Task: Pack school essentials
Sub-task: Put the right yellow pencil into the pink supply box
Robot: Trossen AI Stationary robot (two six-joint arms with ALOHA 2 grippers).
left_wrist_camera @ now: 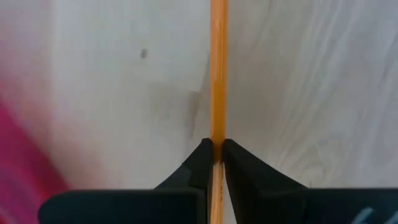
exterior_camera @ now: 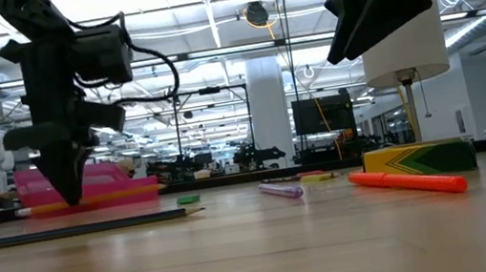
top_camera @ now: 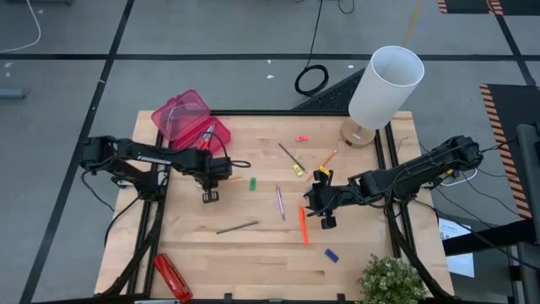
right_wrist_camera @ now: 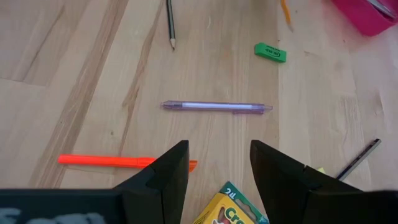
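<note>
While left pincer [left_wrist_camera: 216, 155] pinches 1 orange pencil [left_wrist_camera: 217, 68], right pincer [right_wrist_camera: 219, 168] spread (above crayon box [right_wrist_camera: 233, 211]), 1 purple pen [right_wrist_camera: 216, 107], 1 green eraser [right_wrist_camera: 270, 52].

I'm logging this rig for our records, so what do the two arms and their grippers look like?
Both arms are dark, jointed and slim, with black cables looping alongside. The left gripper has two black wedge-shaped fingers tapering to narrow tips; the right gripper has matching broad black fingers. The left arm carries a white logo.
</note>
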